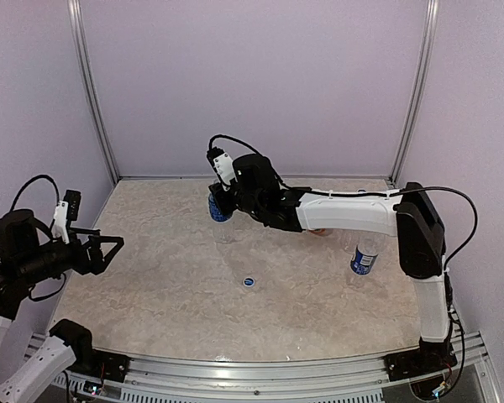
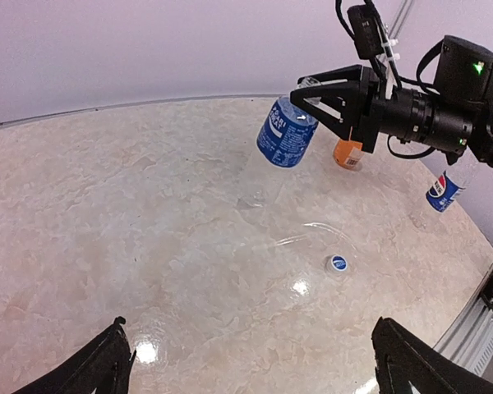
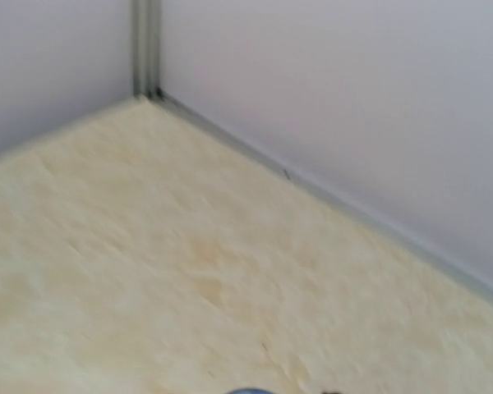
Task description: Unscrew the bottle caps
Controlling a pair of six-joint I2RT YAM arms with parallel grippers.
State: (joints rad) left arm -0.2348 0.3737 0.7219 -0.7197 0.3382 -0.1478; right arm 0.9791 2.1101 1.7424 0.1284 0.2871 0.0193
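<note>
Right claw (image 2: pixel 311 98) clamping shut on top end of blue-label bottle (image 2: pixel 284 133), upper centre of frame, long axis tilting, base toward worktop (image 2: pixel 107 205). Left claw (image 1: pixel 112 252) gaping wide, holding nothing, sitting at left edge; bottle lying well apart, up-right of it. Loose cap (image 2: pixel 338 263) lying on worktop below bottle.

We see bright, even light and faint shadows. Glare spots gleam on the table (image 2: pixel 189 246) in the left wrist view; the right wrist view looks blurred.
</note>
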